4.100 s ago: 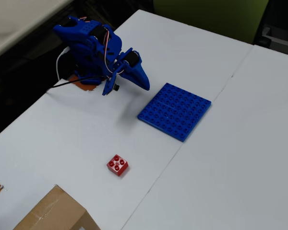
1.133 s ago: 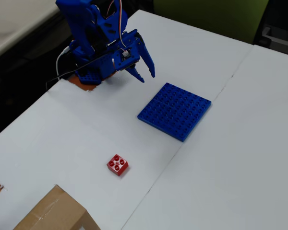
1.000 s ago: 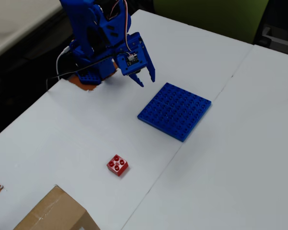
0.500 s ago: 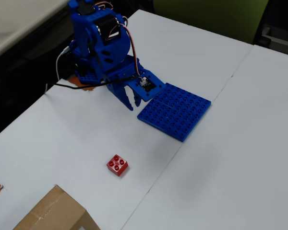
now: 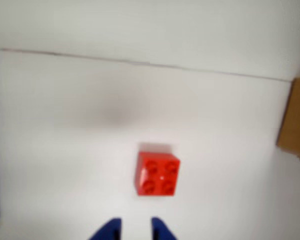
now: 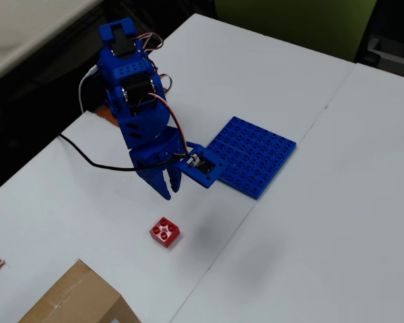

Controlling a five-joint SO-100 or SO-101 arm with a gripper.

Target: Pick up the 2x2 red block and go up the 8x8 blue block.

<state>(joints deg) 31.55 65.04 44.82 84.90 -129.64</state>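
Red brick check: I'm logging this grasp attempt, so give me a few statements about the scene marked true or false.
1. The 2x2 red block lies on the white table, studs up. True.
2. The hand is shut on the red block. False: its fingers sit close together with nothing between them, short of the block.
3. The red block sits on the 8x8 blue block. False: the two lie apart on the table.
4. A cardboard box sits at the table's near edge in the overhead view. True.
5. In the wrist view the red block lies just ahead of the fingertips. True.
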